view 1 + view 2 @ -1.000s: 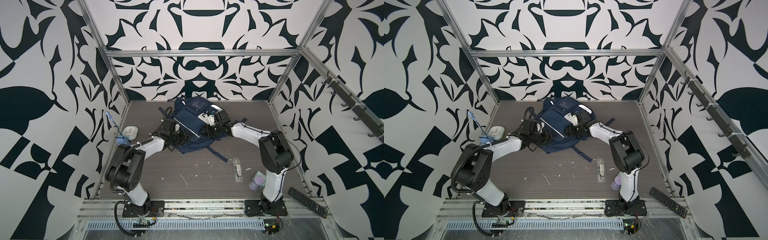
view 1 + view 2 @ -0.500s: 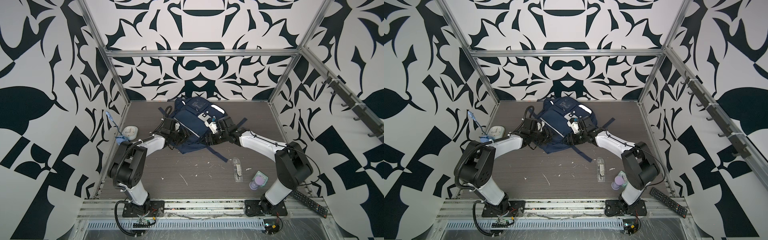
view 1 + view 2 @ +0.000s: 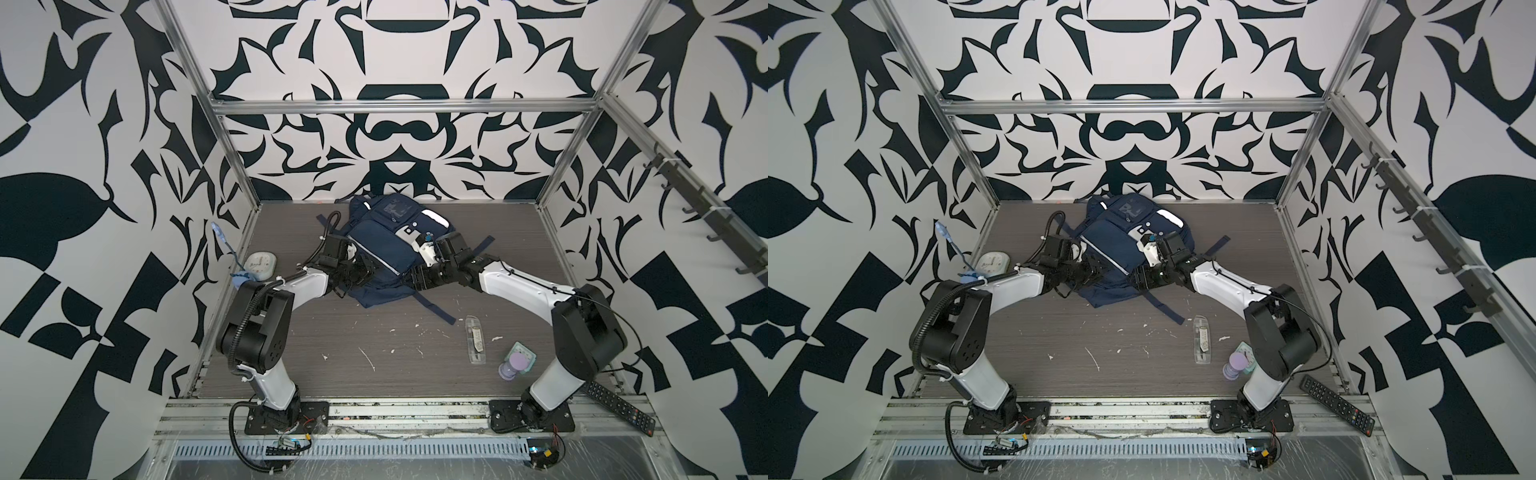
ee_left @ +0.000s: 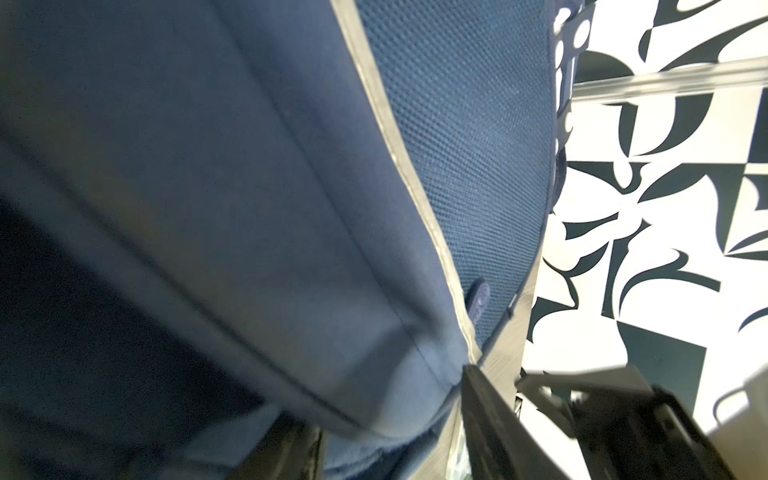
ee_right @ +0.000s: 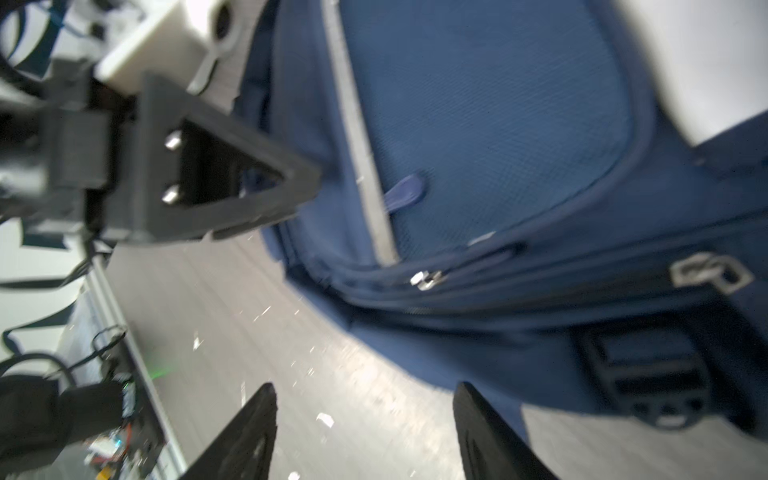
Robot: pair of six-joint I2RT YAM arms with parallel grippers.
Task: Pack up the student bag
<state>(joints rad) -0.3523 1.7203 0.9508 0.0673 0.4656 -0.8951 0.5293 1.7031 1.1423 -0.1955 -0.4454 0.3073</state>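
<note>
1. The student bag (image 3: 384, 249) lies flat on the table (image 3: 374, 340) in both top views, toward the back wall and about midway across, front pocket up.
2. The left claw (image 3: 360, 270) sits low at the bag's near left edge, touching the fabric.
3. In the left wrist view the bag (image 4: 208, 208) fills most of the frame. A fold of its lower edge lies between the dark fingers (image 4: 484, 411). I cannot tell whether they are pinching that fold or only standing around it.
4. The right claw (image 3: 419, 277) is at the bag's near right edge, just beside it and facing the left claw across the bag's lower end.
5. In the right wrist view the right claw (image 5: 365, 388) is spread. Only bare table shows between its two fingers (image 5: 253, 436), and the bag (image 5: 478, 104) begins just past one of them.
6. That same view shows a metal zip pull (image 5: 428, 279) on the bag's side seam, apart from the fingers.
7. A dark strap (image 3: 434, 309) trails from the bag toward the front right of the table.
8. A clear case (image 3: 476, 338) and a purple bottle (image 3: 513, 365) lie well apart from the bag, near the right arm's base.
</note>
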